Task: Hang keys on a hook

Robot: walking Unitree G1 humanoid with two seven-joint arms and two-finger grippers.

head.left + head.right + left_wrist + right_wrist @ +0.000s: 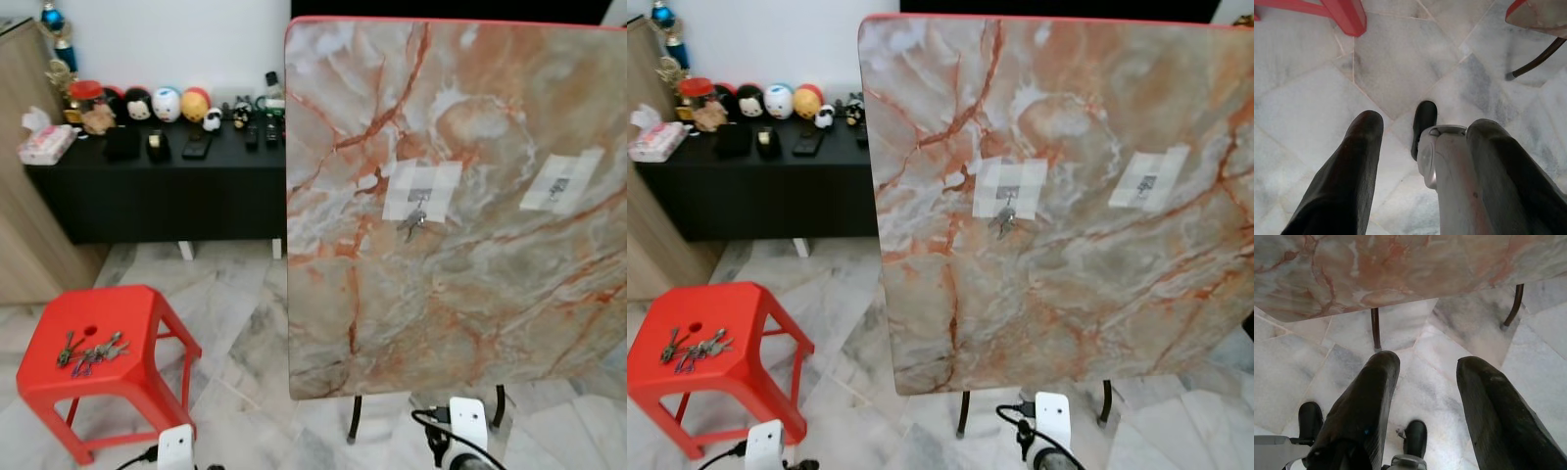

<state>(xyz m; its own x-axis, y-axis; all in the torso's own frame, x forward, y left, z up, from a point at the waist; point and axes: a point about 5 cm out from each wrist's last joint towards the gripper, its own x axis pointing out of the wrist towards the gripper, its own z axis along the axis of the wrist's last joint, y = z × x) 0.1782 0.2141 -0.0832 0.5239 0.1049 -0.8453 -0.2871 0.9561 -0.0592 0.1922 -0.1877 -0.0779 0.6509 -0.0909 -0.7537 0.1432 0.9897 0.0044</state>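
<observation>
We've got both claws hanging empty, left gripper (1420, 161) and right gripper (1425, 401) spread open, so we should reach lower left for the keys (90, 350) on the red stool (59, 387), then probably the free hook (559, 186) upper right.

My left gripper (1422, 147) and right gripper (1425, 382) hang low, fingers spread apart, apparently idle; both wrists sit at the head views' bottom edge.

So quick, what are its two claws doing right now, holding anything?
Left tool: open, holding nothing, hanging over the floor.
Right tool: open, holding nothing, hanging over the floor.
</observation>
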